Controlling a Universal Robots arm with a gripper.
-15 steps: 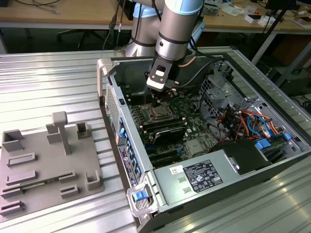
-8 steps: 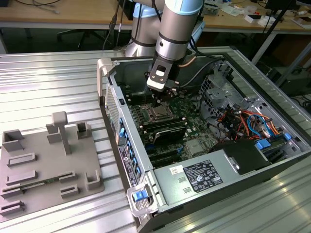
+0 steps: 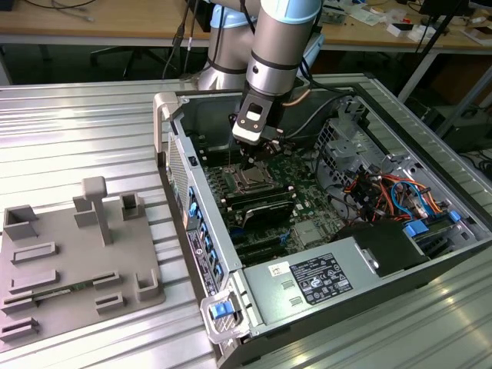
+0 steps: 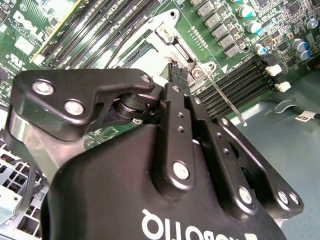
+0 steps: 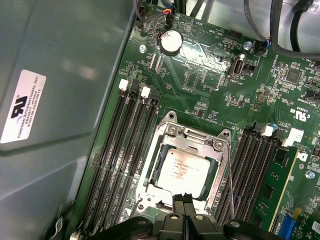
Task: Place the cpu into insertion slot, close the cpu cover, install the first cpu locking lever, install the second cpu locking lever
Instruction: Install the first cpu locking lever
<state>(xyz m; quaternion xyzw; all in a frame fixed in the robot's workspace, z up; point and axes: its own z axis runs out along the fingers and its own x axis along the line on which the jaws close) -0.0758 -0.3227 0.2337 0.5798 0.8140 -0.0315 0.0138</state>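
Note:
The cpu [image 5: 181, 169] lies flat in the insertion slot [image 5: 148, 194], its silver top showing through the cut-out of the cpu cover [image 5: 220, 156], which is folded down over it. My gripper [image 5: 184, 206] is shut, fingertips pressed together just above the socket's edge, with nothing seen between them. In the second wrist view the gripper [image 4: 176, 70] tips sit by the socket's metal frame [image 4: 172, 35]. A thin locking lever [image 5: 231, 187] runs along one side of the socket, also seen as locking lever [image 4: 226, 101]. In the exterior view the gripper [image 3: 257, 151] hangs right over the insertion slot [image 3: 250, 181].
Long black memory slots [image 5: 117, 150] flank the socket on both sides. The open computer case [image 3: 177, 154] has a power supply [image 3: 315, 280] at the front and coloured cables [image 3: 392, 196] on the exterior view's right. A grey fixture plate [image 3: 69, 261] lies on the table.

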